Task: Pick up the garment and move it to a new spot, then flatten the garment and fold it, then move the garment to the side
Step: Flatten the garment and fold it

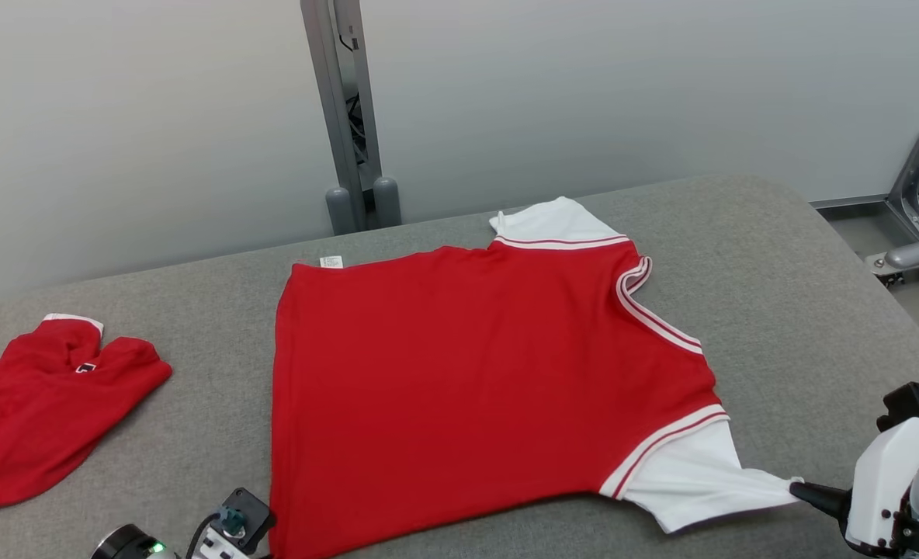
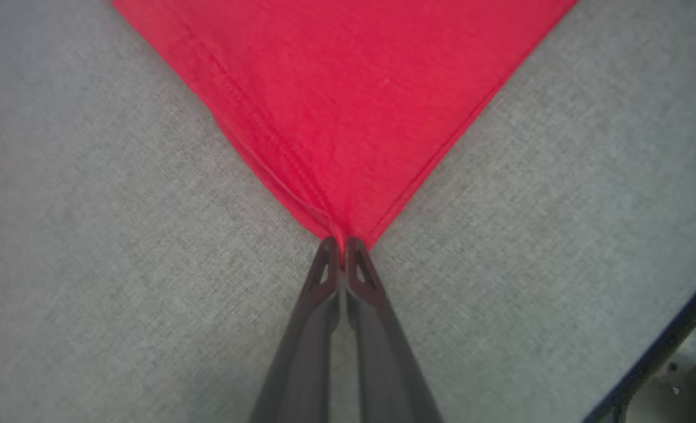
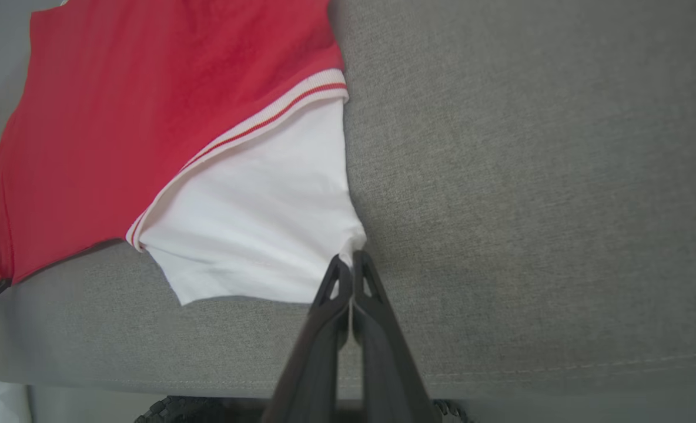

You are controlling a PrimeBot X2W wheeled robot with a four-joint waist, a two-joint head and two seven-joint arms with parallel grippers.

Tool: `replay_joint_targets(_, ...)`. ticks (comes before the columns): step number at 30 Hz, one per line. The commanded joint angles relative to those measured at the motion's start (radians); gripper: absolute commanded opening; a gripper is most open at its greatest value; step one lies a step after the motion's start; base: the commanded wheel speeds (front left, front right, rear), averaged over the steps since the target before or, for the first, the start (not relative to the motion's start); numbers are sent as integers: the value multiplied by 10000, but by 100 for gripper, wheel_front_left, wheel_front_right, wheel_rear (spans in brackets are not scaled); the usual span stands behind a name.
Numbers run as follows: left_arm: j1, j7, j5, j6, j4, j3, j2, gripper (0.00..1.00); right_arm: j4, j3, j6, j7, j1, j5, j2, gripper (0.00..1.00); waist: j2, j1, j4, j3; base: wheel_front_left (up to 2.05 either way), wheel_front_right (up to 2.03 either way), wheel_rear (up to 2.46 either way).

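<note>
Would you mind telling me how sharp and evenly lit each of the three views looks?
Head view: sharp, with soft even light and no glare; a thin shadow lies under the near hem of the garment. Left wrist view: the softest, with the weave of the grey table cover smeared and the corners dim. Right wrist view: crisper in the middle, darker toward the bottom edge.

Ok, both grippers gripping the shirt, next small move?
Probably keep hold with both and pull the shirt toward the near edge: left gripper pinches the red hem corner, right gripper the white sleeve tip, and the shirt lies nearly flat.
</note>
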State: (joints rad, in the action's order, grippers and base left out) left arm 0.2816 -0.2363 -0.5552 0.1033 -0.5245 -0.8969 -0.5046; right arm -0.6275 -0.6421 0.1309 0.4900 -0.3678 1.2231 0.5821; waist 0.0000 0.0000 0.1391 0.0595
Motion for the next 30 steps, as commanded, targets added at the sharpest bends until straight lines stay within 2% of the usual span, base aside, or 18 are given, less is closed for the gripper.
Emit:
replay_joint_targets(1, -226, -179, -93, -79, 170, 26, -208, 0, 0, 66, -1, 77, 170, -27, 183, 0, 0, 0, -10, 11, 0, 0, 0)
replay_joint_targets(7, -1055, -1856, -818, -341, 2740, 102, -1394, 0, 518, 293, -1, 632, 479, -112, 463, 0, 0, 0, -78, 47, 0, 0, 0)
replay_joint_targets(11, -1482, -2524, -1039, -709, 4222, 171, -2071, 0, 792, 570, -1, 1069, 835, 8, 540, 0, 0, 0, -125, 45, 0, 0, 0)
replay_joint_targets(15, -1838, -3104, -1285, -923, 5256, 119, -2512, 0, 1133, 919, -1, 1503, 1275, 21, 687, 0, 0, 0, -155, 38, 0, 0, 0)
replay_joint_targets(22, -2256, -3717, -1664, -1213, 6306, 79, -2961, 0, 1851, 1656, -1, 2095, 2088, -117, 811, 0, 0, 0, -91, -15, 0, 0, 0)
replay_joint_targets(30, -2326, -3573, -2256, -1556, 6719, 491, -2827, 0, 2615, 2699, 0, 2223, 2516, -550, 300, 0, 0, 0, -32, -168, 0, 0, 0)
